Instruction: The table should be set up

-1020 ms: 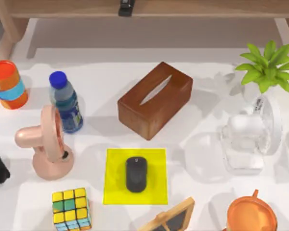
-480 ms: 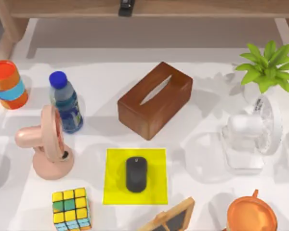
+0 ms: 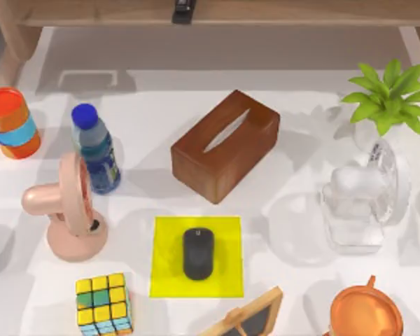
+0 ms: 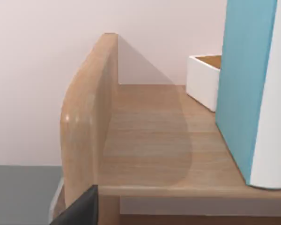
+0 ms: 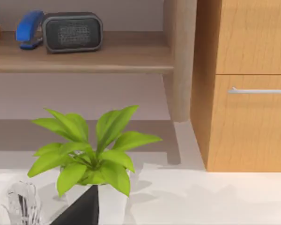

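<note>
Inventory, as I read it from the remote station.

Table (image 3: 168, 105): white top spanning the whole top view.
Centre-low: black mouse (image 3: 197, 253) squarely on the yellow mat (image 3: 166, 234), which I judge is its intended resting spot.
Centre: brown tissue box (image 3: 224, 143), set at an angle.
Left: bottle (image 3: 96, 148), pink fan (image 3: 66, 210), stacked cups (image 3: 11, 122), puzzle cube (image 3: 103, 303).
Right: potted plant (image 3: 390, 94), white fan (image 3: 364, 192), orange pot (image 3: 365, 311).
Left gripper (image 4: 82, 211): dark tip facing the wooden shelf (image 4: 150, 140); finger state I cannot tell.
Right gripper (image 5: 82, 208): dark tip near the plant; finger state I cannot tell.
</note>
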You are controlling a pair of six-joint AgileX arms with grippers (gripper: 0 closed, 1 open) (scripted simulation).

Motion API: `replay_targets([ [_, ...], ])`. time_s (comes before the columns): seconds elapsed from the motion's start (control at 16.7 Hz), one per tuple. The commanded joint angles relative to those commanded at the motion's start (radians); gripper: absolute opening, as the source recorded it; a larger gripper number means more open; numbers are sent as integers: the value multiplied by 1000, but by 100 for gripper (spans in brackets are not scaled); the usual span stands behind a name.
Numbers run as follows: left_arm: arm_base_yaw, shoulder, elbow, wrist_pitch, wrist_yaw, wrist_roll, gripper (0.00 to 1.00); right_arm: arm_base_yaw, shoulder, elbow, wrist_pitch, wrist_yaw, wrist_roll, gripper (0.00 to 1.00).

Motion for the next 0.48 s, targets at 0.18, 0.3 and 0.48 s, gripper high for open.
replay_targets([
  [0.18, -41, 224, 233, -6, -36, 1, 100, 0, 0, 0, 0, 0, 0, 100],
  [0.3, -63, 351, 364, -9, -56, 1, 100, 0, 0, 0, 0, 0, 0, 100],
  [0.48, -86, 476, 494, -12, -76, 2, 100, 0, 0, 0, 0, 0, 0, 100],
])
